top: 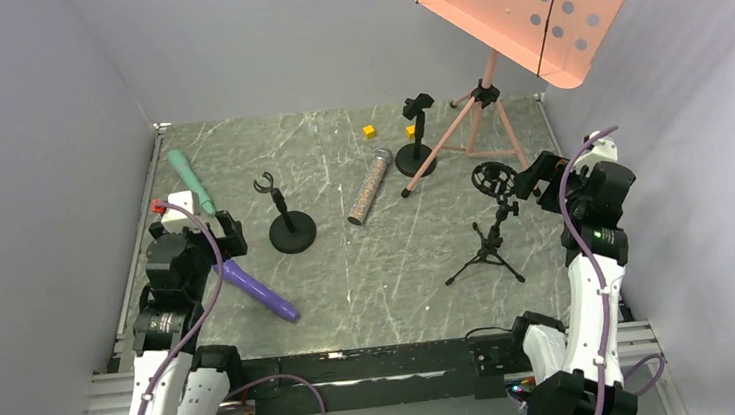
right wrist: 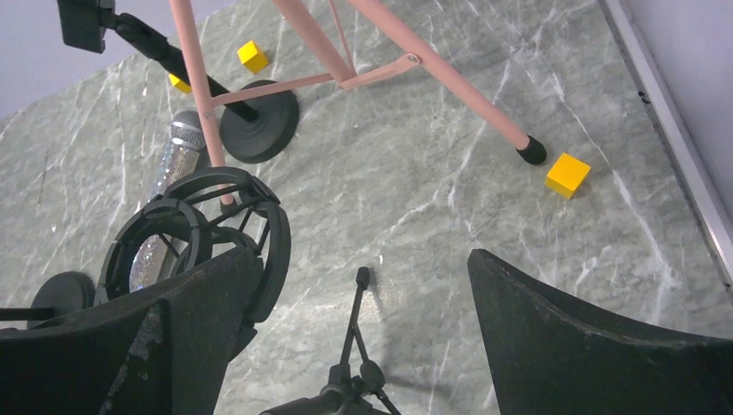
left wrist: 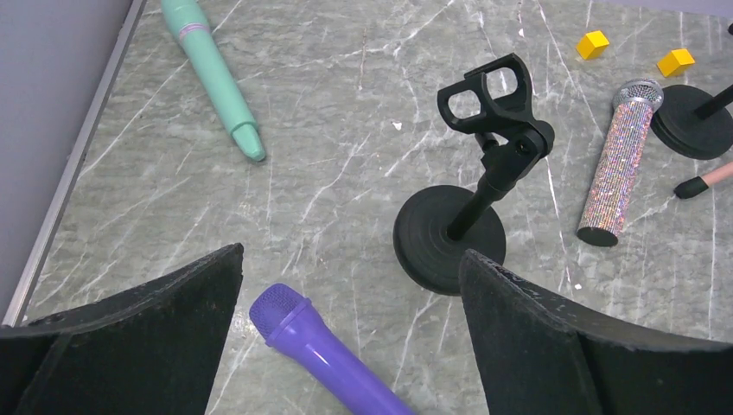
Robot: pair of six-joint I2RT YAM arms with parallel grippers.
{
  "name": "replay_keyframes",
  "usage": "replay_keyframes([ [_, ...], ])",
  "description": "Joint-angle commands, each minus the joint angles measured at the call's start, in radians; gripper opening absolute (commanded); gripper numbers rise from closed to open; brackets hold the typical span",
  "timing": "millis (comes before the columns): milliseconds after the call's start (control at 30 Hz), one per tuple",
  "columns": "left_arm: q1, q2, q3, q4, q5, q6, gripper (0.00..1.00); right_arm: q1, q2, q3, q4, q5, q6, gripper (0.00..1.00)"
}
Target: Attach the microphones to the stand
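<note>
Purple microphone [left wrist: 321,347] flat, diagonal, head toward left claw [left wrist: 350,255] | left claw, right claw [right wrist: 365,256] spread wide, holding nothing

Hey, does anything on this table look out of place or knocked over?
Nothing looks spilled or broken. The teal microphone, purple microphone and glittery microphone all lie flat on the table, while the round-base stand nearby stands upright with an empty clip. Small yellow cubes sit loose near the back.

Left arm [top: 168,320], right arm [top: 592,293]: white shells, black joints. Purple cable [top: 211,271] loops along each. Red tab [top: 157,205] at left wrist's 11 o'clock. Green light [top: 602,236] on right forearm. Left gripper [left wrist: 350,253] fingers [left wrist: 130,346]: broad, black, felt-textured.
</note>
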Motion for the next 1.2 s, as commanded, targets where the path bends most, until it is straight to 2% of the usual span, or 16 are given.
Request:
replay_keyframes([
  [0, -0.003, 0.008, 0.031, 0.001, -0.013, -0.022, 0.99, 0.0, -0.004, 0.038, -0.05, 0.068, 0.016, 1.0],
  [300, -0.003, 0.044, 0.043, -0.011, -0.014, -0.022, 0.99, -0.002, 0.051, 0.084, -0.104, 0.151, 0.01, 1.0],
  [633, -0.004, 0.02, 0.027, 0.002, -0.007, -0.022, 0.99, -0.002, -0.012, 0.039, -0.062, 0.159, -0.047, 1.0],
  [867, -0.003, 0.04, 0.036, 0.003, 0.009, -0.017, 0.99, -0.002, -0.095, -0.05, 0.023, 0.063, -0.122, 1.0],
  [1167, -0.004, 0.019, 0.032, 0.004, 0.019, -0.018, 0.99, -0.001, -0.119, -0.07, 0.036, 0.06, -0.21, 1.0],
])
